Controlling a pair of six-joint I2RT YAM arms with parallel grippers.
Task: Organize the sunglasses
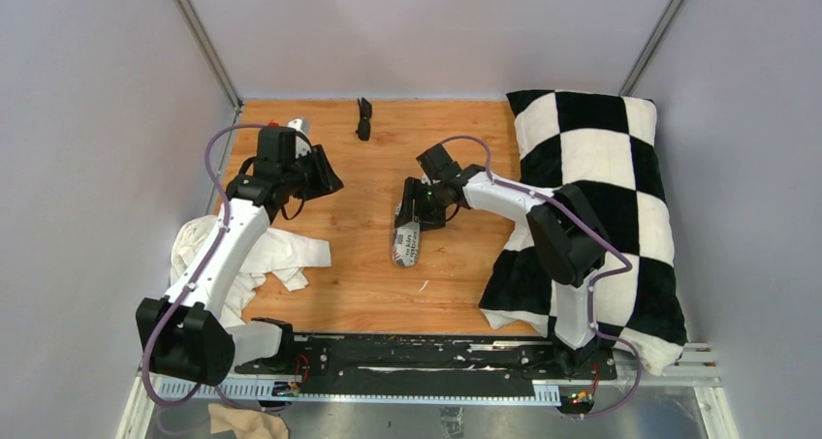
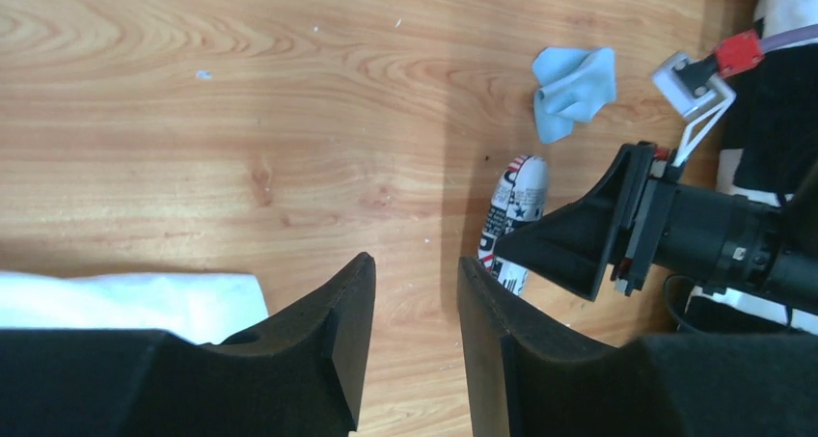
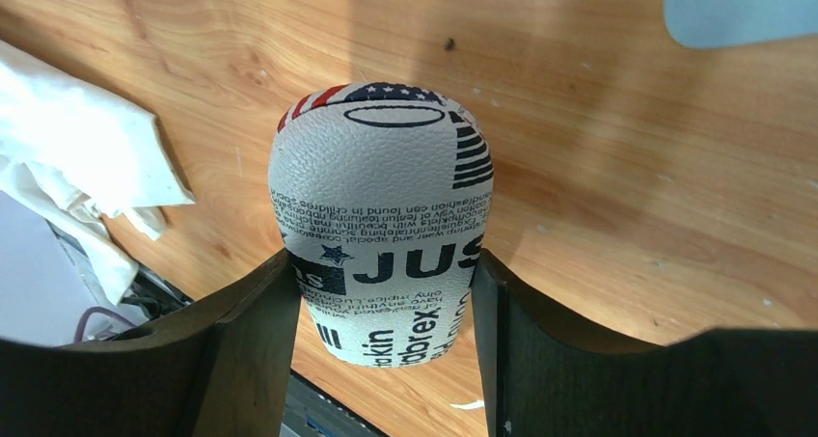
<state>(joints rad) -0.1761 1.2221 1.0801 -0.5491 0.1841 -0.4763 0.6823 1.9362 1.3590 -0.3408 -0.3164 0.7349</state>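
Note:
The black folded sunglasses (image 1: 363, 117) lie at the back of the wooden table, apart from both arms. The oblong case (image 1: 407, 242), white with newspaper print and a flag pattern, lies mid-table; it also shows in the left wrist view (image 2: 516, 210). My right gripper (image 1: 421, 206) has its fingers pressed on both sides of the case (image 3: 386, 234) at its far end, seen up close in the right wrist view (image 3: 383, 307). My left gripper (image 1: 323, 177) is open and empty above bare wood (image 2: 413, 302), left of the case. A light-blue cloth (image 2: 576, 88) lies beyond the case.
A black-and-white checkered pillow (image 1: 591, 187) fills the right side of the table. A crumpled white cloth (image 1: 257, 255) lies at the left under my left arm. The grey walls close in the back and sides.

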